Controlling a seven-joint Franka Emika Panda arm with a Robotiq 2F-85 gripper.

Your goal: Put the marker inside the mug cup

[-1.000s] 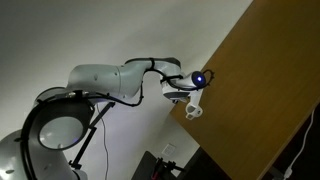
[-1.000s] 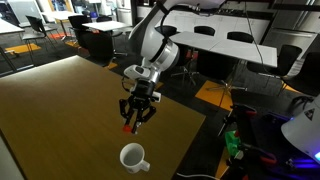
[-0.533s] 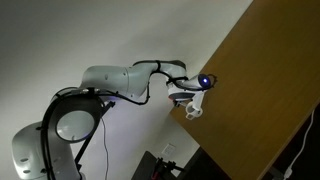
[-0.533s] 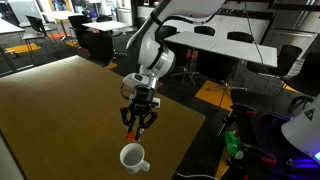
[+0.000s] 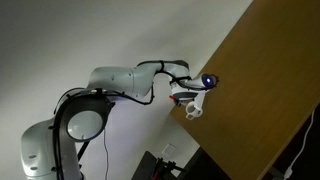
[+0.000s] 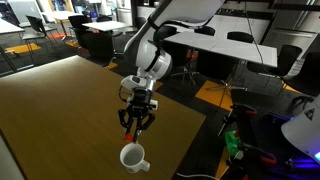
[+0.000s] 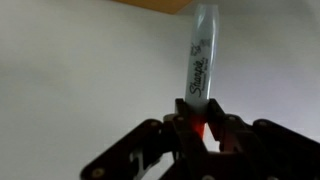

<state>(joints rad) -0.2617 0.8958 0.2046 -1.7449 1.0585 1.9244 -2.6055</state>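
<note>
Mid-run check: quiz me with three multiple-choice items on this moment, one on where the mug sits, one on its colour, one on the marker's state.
1. Where is the mug cup relative to the gripper?
A. On the table, just under the gripper.
B. At the table's far corner.
C. On the floor.

2. What colour is the mug cup?
A. Blue.
B. White.
C. Black.

3. What state is the marker in?
A. Lying flat on the table.
B. Dropped inside the mug cup.
C. Clamped in the gripper.

Answers:
1 A: an exterior view shows the mug cup directly beneath the gripper on the brown table.
2 B: its body and handle are white.
3 C: the wrist view shows the gripper shut on the marker's red part.
</note>
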